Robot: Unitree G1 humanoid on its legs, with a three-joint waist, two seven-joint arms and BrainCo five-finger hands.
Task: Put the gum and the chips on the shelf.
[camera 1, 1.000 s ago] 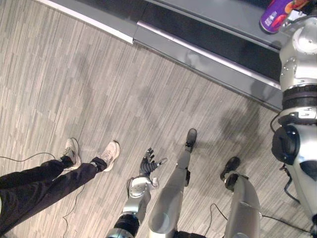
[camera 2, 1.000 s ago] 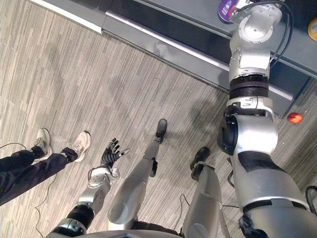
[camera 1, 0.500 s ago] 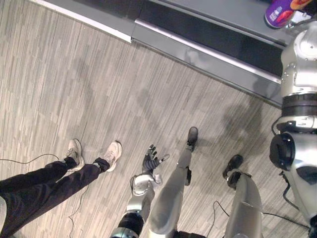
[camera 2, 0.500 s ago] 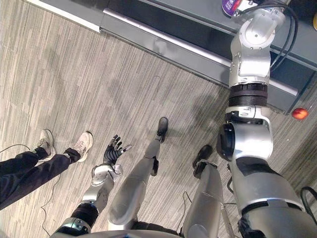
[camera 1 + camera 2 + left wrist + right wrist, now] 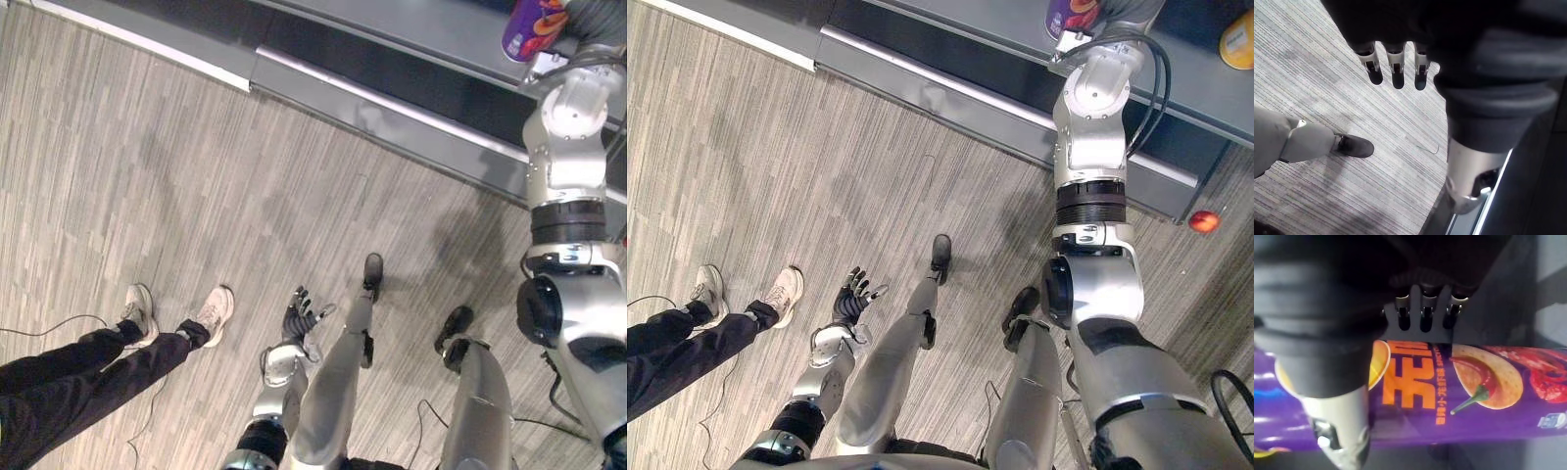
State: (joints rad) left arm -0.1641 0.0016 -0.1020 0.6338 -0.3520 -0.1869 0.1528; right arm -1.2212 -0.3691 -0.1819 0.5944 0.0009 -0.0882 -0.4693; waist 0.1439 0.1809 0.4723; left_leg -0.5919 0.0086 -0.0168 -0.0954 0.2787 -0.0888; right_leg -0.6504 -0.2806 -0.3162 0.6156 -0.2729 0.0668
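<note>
Grey wood-grain floor [image 5: 196, 176] filled the near scene, with a person's dark trouser leg [image 5: 98, 367] and pale shoes [image 5: 214, 311] at the left. Just right of them the left hand [image 5: 297, 318] hung low, fingers spread and empty, unchanged from a second before. At the far right, the right hand [image 5: 1423, 316] had opened its fingers wide at the purple chips can [image 5: 529, 27]. Its arm had stretched further toward the dark shelf [image 5: 411, 34], and the head camera had swung a little too. So the can was on the shelf and already released. A yellow tub [image 5: 1236, 39] farther right along the shelf was possibly the gum.
</note>
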